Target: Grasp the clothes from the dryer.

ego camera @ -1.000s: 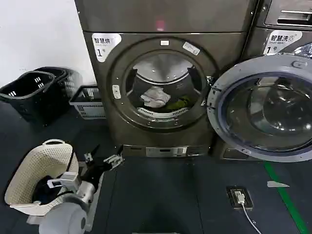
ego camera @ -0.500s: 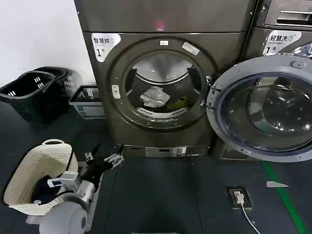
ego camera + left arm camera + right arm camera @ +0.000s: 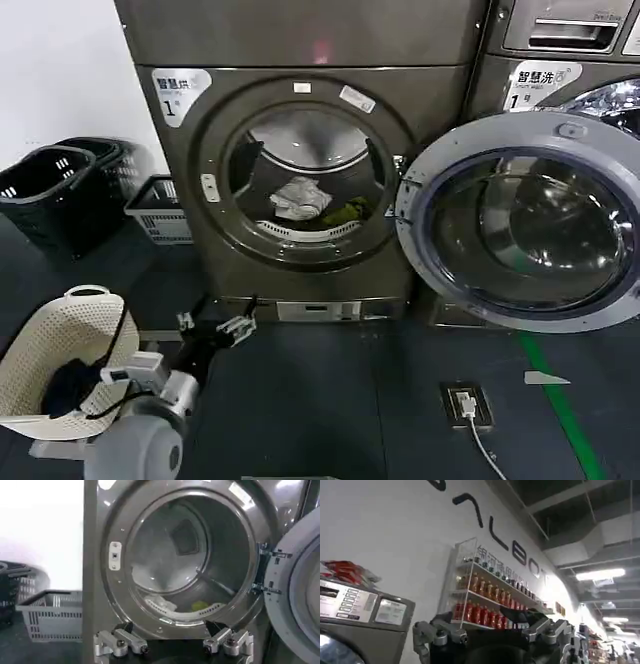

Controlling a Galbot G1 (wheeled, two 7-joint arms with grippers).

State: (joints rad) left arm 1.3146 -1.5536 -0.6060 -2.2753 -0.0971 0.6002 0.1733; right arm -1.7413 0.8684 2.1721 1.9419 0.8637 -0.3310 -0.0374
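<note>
A: Where are the clothes (image 3: 312, 203)?
B: Low in the drum of the dryer (image 3: 300, 160), at the front lip of the round opening. A whitish-grey piece (image 3: 298, 197) lies just beside a yellow-green one (image 3: 348, 211), and the two touch. In the left wrist view the yellow-green bit (image 3: 200, 605) peeks over the lip.

A: And the left pincer (image 3: 213, 328)?
B: Well apart from them. It is held up well above the floor, in front of the dryer's base and towards its left corner, below the opening. Its fingers (image 3: 120, 643) are spread wide and grip nothing.

A: The door?
B: The dryer door (image 3: 520, 220) is swung fully open to the right, in front of the neighbouring machine (image 3: 560, 60).

A: The right pincer (image 3: 492, 630)?
B: Spread too and empty, pointing up at a white wall with a shelf of bottles (image 3: 490, 597).

A: Anything else nearby?
B: A cream basket (image 3: 60, 365) with dark fabric stands beside the left arm; black baskets (image 3: 50, 190) and a grey crate (image 3: 155, 210) sit by the wall.
</note>
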